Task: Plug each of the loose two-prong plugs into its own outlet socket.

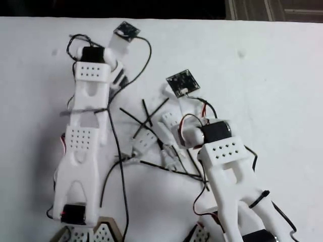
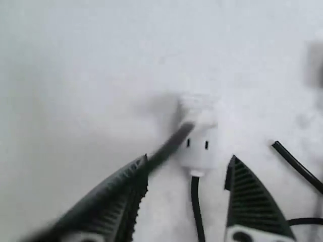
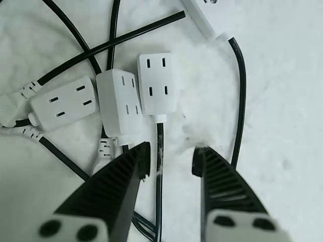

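One white table [image 1: 262,65] bears the left arm [image 1: 83,136] and the right arm [image 1: 232,186]. The left gripper [image 2: 189,166] is spread wide, with a white outlet socket [image 2: 198,146] lying on the table between its fingertips. The right gripper [image 3: 172,151], likewise released, hovers over three outlet blocks [image 3: 118,103] lying side by side among tangled black cords [image 3: 108,45].

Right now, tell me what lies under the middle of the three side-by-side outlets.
A black cord runs under the middle outlet at one end; a white collar sticks out at the other. Whether they join beneath is covered.
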You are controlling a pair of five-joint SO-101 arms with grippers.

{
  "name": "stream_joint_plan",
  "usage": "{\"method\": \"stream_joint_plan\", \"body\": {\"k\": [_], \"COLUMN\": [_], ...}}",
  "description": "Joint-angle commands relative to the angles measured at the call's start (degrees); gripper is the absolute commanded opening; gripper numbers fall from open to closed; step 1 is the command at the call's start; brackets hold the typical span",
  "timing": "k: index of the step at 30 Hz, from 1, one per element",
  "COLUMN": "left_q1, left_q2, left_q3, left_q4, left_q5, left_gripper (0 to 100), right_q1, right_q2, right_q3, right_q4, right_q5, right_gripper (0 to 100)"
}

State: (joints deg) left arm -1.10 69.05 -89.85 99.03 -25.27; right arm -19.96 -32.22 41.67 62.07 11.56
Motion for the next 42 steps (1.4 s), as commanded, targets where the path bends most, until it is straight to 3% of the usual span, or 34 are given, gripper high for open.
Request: {"method": "stream_joint_plan", "body": {"k": [1,11,15,32,42], "left_q1": [0.84,-0.22,-2.07,-2.86,-8.92], "left_q2": [-3.47,-10.15,-13.93,-66.59,-92.44], "left_q3": [-4.66,-4.57,1.93,67.08,104.88], "left_q4": [2.9,3.6,3.69,1.76,-14.42], "left_q5": [1.58,2.11,2.11,2.11,1.85], "left_gripper": [27,24,23,23,23], "right_q1": [0.57,0.57,0.57,-0.84,-12.53], "right_q2": [-1.45,-1.45,-1.45,-1.45,-1.36], "right_q3": [-0.35,-0.09,-0.09,-0.44,0.09], "right_q4": [-0.92,-0.75,-0.31,3.3,8.13], "right_q5": [0.35,0.53,0.62,2.9,6.24], "right_gripper": [14.1,14.1,14.1,14.1,14.1]}}
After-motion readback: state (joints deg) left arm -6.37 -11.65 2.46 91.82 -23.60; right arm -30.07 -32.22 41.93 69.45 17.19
